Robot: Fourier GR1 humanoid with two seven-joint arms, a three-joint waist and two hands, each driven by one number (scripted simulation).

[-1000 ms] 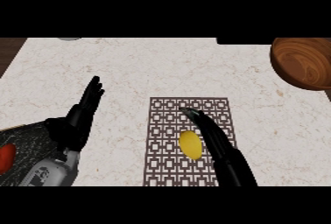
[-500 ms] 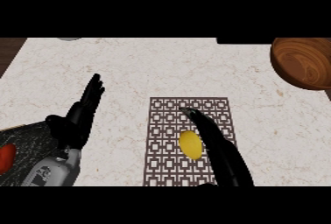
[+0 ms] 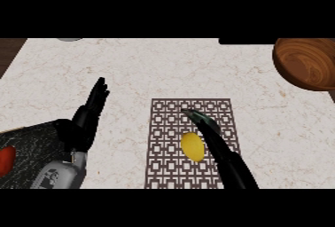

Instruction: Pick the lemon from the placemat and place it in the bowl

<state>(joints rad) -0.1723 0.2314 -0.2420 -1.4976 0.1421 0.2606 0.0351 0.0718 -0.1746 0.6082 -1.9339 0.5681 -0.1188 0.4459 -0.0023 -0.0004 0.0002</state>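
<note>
A yellow lemon (image 3: 192,146) lies on the brown patterned placemat (image 3: 169,133) in the lower middle of the head view. My right hand (image 3: 219,146) stretches over the mat just right of the lemon, fingers straight and pointing away, touching or almost touching its right side. The wooden bowl (image 3: 306,63) sits at the far right, partly cut off by the view's edge. My left hand (image 3: 88,117) rests open at the left, fingers up, well away from the mat.
A dark board (image 3: 26,150) with a red object (image 3: 5,159) on it lies at the lower left under my left forearm. A pale round thing (image 3: 70,39) shows at the counter's far edge. The marble counter spreads between mat and bowl.
My right hand has barely moved at the lemon's right side. The lemon and bowl have kept their places; my left hand has shifted slightly right.
</note>
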